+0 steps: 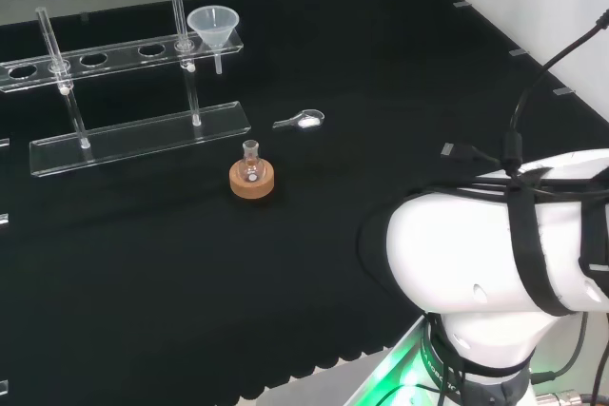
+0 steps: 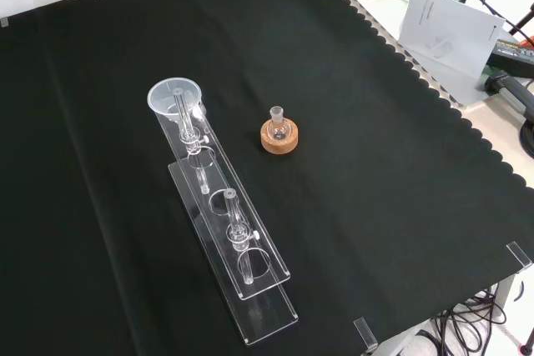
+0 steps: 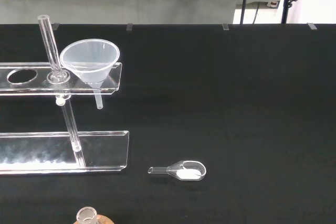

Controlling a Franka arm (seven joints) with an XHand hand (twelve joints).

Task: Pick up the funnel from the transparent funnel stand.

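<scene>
1. Where the clear plastic funnel stand [image 1: 124,92] ends at the head view's right, the translucent conical funnel [image 1: 213,26] sits upright in the last hole.
2. A small round glass flask [image 1: 250,166] rests in a cork ring [image 1: 252,181] near it.
3. A clear scoop [image 3: 181,171] holding white powder lies on the black cloth worktop [image 1: 381,92].
4. Whether the hand is open or closed cannot be told.

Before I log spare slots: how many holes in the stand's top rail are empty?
3 plainly show, in the head view. The funnel fills the end hole; more may lie past the edge.
</scene>
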